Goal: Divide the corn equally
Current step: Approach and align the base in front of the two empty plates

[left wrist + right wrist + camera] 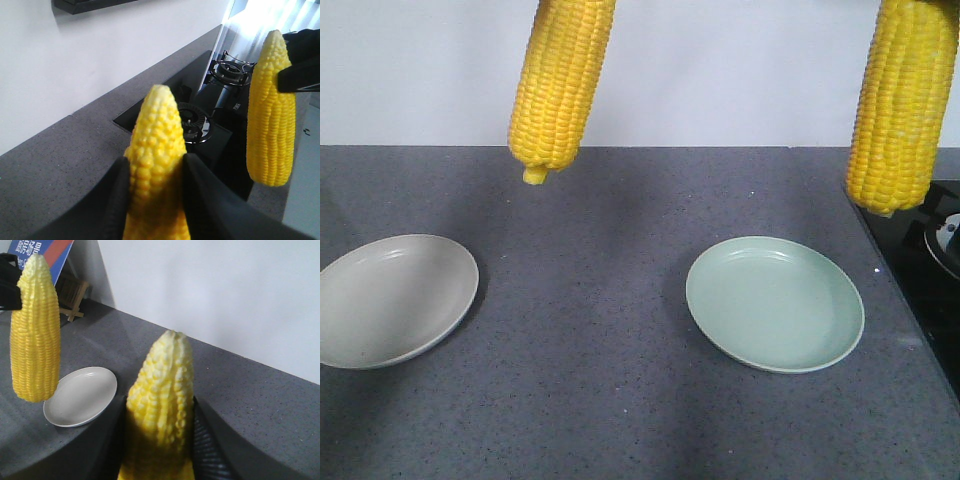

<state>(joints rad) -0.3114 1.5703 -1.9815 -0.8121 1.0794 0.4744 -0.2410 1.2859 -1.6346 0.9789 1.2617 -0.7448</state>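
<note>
Two corn cobs hang in the air, tips down, above the grey counter. The left corn (560, 85) is back of the gap between the plates; its top leaves the front view. In the left wrist view my left gripper (156, 167) is shut on this corn (155, 135), black fingers (117, 190) on both sides. The right corn (903, 105) hangs near the stove, right of the green plate (775, 305). My right gripper (159, 407) is shut on that corn (162, 375). The beige plate (392, 300) lies at the left. Both plates hold nothing.
A black gas stove (940, 250) with burners (195, 125) takes up the counter's right end. A white wall runs behind the counter. A small wooden stand (72, 295) and a blue-red sign (42, 252) are at the far left end.
</note>
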